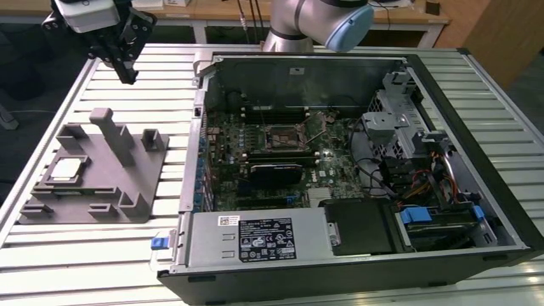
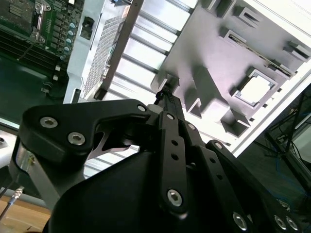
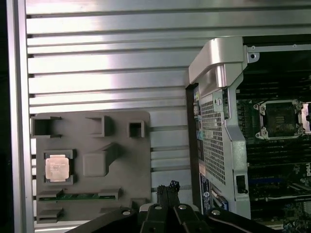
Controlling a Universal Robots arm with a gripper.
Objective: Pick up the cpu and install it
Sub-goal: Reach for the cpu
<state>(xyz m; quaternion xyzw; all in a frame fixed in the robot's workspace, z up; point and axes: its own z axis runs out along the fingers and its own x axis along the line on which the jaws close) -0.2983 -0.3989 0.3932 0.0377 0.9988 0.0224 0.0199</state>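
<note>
The cpu (image 1: 66,169) lies flat in a square pocket of the grey holder (image 1: 127,191). The holder sits on the ribbed metal tabletop (image 1: 76,255), on the exterior view's left. The end effector (image 1: 129,76) hangs in the air above the tabletop, past the far end of the holder and well apart from the cpu. Its fingers (image 3: 167,186) are pressed together and grip nothing. The open computer case (image 1: 476,127) lies beside the holder. The square socket (image 1: 285,137) sits on the green board inside it.
</note>
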